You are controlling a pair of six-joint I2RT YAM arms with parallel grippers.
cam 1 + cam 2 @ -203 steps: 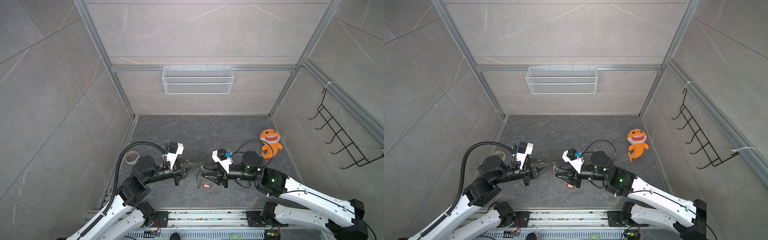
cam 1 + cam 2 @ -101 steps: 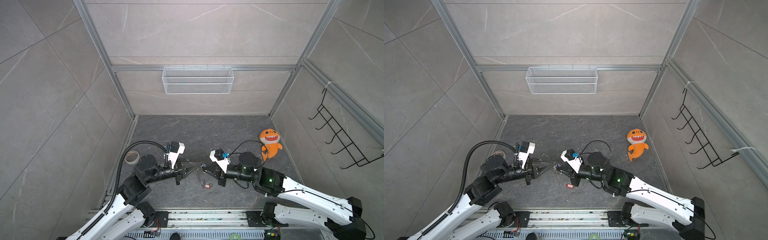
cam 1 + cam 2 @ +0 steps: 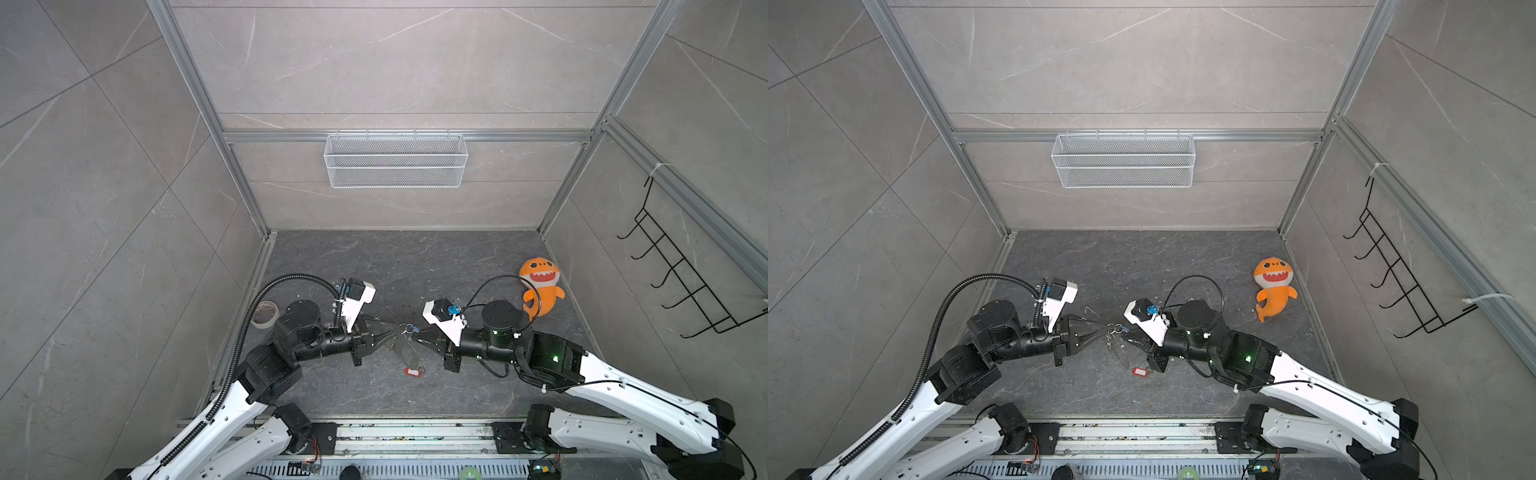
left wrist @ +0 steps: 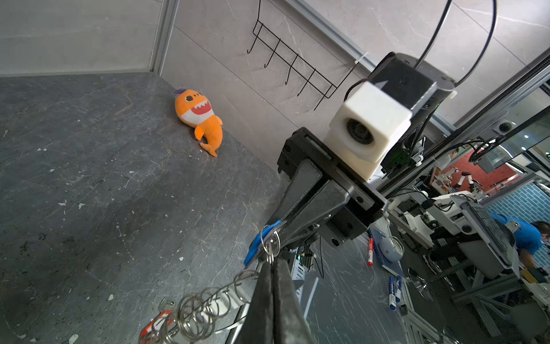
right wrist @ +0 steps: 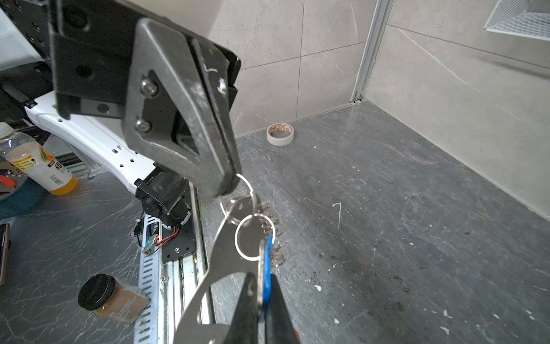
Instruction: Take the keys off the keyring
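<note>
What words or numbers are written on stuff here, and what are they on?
Nothing can be read for sure.
tape roll: red print inside the core, too blurred to read.
bottle: label print and a barcode, too small to read.
red tag: white insert, no writing legible.

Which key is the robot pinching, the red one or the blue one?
The blue-tagged key: the right gripper is shut on its tag, holding it up. The red-tagged key is lower down, with no gripper touching it.
</note>
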